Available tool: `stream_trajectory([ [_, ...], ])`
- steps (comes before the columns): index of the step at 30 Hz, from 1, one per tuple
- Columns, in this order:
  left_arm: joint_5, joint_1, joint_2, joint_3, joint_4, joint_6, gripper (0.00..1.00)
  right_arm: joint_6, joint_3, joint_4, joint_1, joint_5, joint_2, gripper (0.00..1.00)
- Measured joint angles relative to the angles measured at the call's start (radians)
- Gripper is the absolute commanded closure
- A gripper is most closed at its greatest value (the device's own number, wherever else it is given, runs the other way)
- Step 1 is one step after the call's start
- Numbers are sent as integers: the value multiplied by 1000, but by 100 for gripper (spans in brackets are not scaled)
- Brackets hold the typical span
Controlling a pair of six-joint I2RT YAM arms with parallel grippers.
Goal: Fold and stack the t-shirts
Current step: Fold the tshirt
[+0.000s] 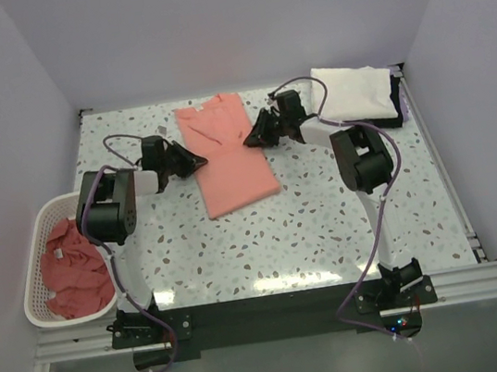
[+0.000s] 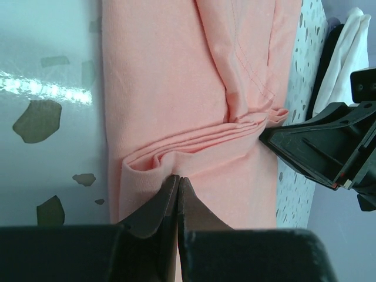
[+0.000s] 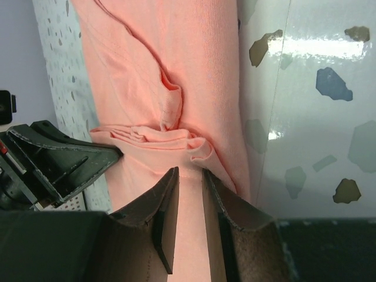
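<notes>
While flat on table (image 1: 347, 218), t-shirt (image 1: 227, 166) between left claw (image 1: 201, 163) and right claw (image 1: 250, 139).

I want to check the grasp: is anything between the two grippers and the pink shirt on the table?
Nothing visible. The left gripper and the right gripper each pinch an edge of the pink shirt directly.

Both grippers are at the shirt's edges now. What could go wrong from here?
1. Right gripper holds only a small bunch of shirt at its tips, jaws slightly apart: it may slip when lifted.
2. Left gripper pinches just the edge fold; if one side lets go, the fold would likely skew.
</notes>
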Motion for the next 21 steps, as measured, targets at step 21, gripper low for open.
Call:
stream_trajectory([
  [21,-170,-124,-201,-239,-35,-33,93,44,-510,215,2,2,-275,74],
])
